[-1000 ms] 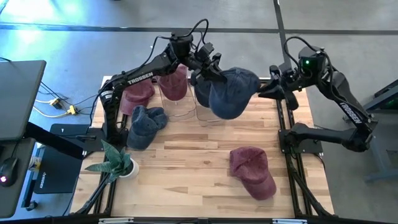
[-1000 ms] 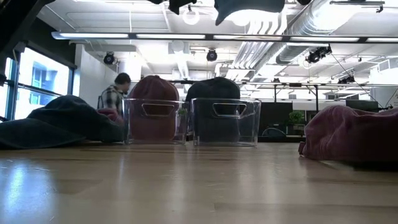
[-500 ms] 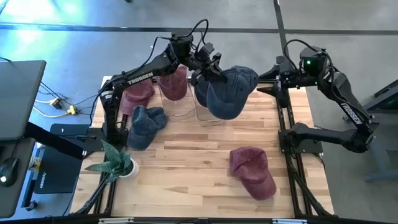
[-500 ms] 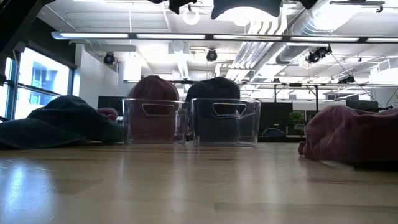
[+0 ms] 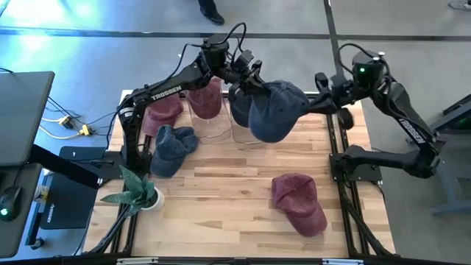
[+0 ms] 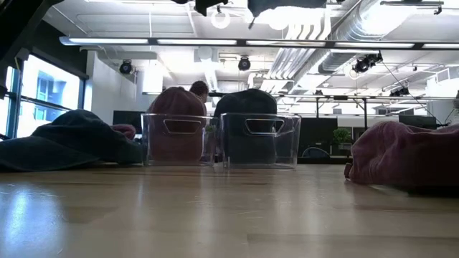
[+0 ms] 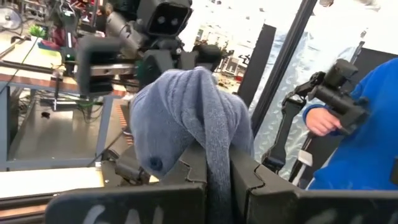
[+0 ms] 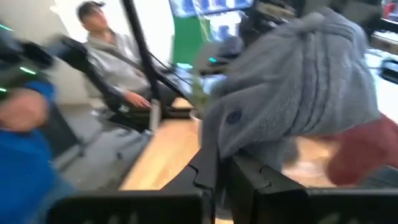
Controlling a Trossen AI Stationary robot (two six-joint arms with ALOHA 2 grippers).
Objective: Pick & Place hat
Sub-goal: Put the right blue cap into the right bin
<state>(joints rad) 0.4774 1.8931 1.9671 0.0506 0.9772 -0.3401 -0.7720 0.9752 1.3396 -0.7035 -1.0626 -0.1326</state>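
Getting this blue cap into the clear bin below means the left gripper stays clamped on it while the right grips it only briefly, I reckon.

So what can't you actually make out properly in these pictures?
- High view: the held blue hat hides most of the right clear bin beneath it.
- Low view: that hat is cut off by the top edge, so only its underside shows.
- Low view: a person behind the bins is hidden, apart from the top of the head, by the maroon hat.
- Right wrist view: blur smears the people in the background.
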